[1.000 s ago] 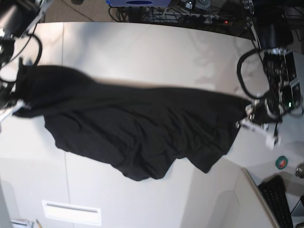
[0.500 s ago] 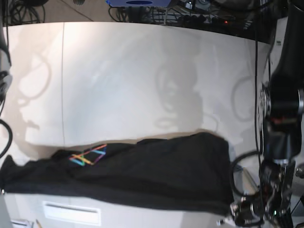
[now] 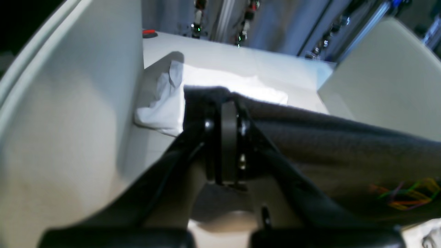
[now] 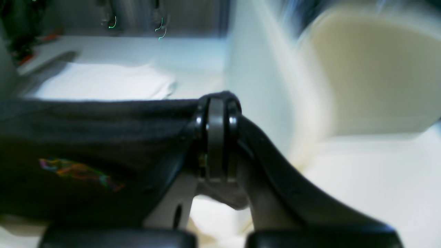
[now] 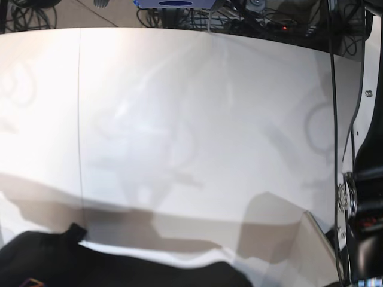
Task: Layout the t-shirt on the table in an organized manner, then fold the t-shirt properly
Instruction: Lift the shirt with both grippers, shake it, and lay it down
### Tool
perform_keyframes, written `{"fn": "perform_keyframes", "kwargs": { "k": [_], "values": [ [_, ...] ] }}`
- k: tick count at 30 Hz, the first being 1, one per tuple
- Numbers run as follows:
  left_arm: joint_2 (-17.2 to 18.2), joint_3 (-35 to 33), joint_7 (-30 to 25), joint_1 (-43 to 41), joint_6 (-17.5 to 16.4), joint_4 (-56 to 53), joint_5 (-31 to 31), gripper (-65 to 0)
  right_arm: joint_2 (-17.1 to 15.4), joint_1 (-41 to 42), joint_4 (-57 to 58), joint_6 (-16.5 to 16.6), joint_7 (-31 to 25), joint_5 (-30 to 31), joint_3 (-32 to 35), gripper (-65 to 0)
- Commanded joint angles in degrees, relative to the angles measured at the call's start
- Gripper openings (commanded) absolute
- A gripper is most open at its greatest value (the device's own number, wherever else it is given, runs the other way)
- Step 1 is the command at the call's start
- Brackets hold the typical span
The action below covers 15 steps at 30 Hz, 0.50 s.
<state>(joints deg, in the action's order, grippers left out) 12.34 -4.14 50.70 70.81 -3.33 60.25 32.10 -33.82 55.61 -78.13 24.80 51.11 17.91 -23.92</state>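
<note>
The black t-shirt (image 5: 119, 269) shows only along the bottom edge of the base view, off the middle of the off-white table (image 5: 197, 119). In the left wrist view my left gripper (image 3: 224, 103) is shut on a bunched edge of the t-shirt (image 3: 337, 144), which stretches away to the right with its rainbow print (image 3: 410, 193) showing. In the right wrist view my right gripper (image 4: 217, 100) is shut on another edge of the t-shirt (image 4: 86, 131), which runs off to the left with the print (image 4: 79, 172) facing the camera. The cloth hangs taut between the two grips.
A thin dark seam (image 5: 79, 119) runs down the table's left part. Cables and equipment (image 5: 239, 15) crowd the far edge. Part of an arm (image 5: 362, 227) stands at the right. A white folded cloth (image 3: 213, 86) lies beyond the left gripper, also seen as a white cloth (image 4: 103, 82) beyond the right.
The t-shirt went from spread across the table's middle to a stretched band, then down to the bottom edge of the base view. Both grippers left that view, still gripping it.
</note>
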Motion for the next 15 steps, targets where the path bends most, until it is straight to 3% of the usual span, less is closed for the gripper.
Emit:
{"fn": "perform_keyframes", "kwargs": {
  "k": [1, 3, 8, 12, 15],
  "values": [
    [0.8, 2.3, 0.6, -0.6, 0.1, 5.6, 0.4, -65.0, -0.9, -2.0, -4.7, 0.6, 1.3, 0.6, -1.4, -65.0],
    [0.8, 6.1, 3.9, -7.3, 1.4, 14.3, 0.2, -65.0, -0.5, -9.3, -13.2, 0.6, 4.1, 0.6, -4.5, -65.0],
    [2.8, 11.0, 7.7, -26.9, 2.1, 26.3, 0.2, -65.0, 6.7, -31.0, -24.3, 0.6, 4.6, 0.6, -11.5, -65.0],
    [4.2, 13.5, 4.6, -44.7, 2.0, 29.7, 0.1, -65.0, 16.5, -45.2, -24.1, 0.7, 3.9, 0.5, -16.3, -65.0],
    [4.5, 13.2, 0.3, -55.3, 1.8, 28.2, 0.0, -65.0, 21.1, -52.8, -18.4, 0.7, -2.3, 0.5, -16.5, -65.0]
  ]
}}
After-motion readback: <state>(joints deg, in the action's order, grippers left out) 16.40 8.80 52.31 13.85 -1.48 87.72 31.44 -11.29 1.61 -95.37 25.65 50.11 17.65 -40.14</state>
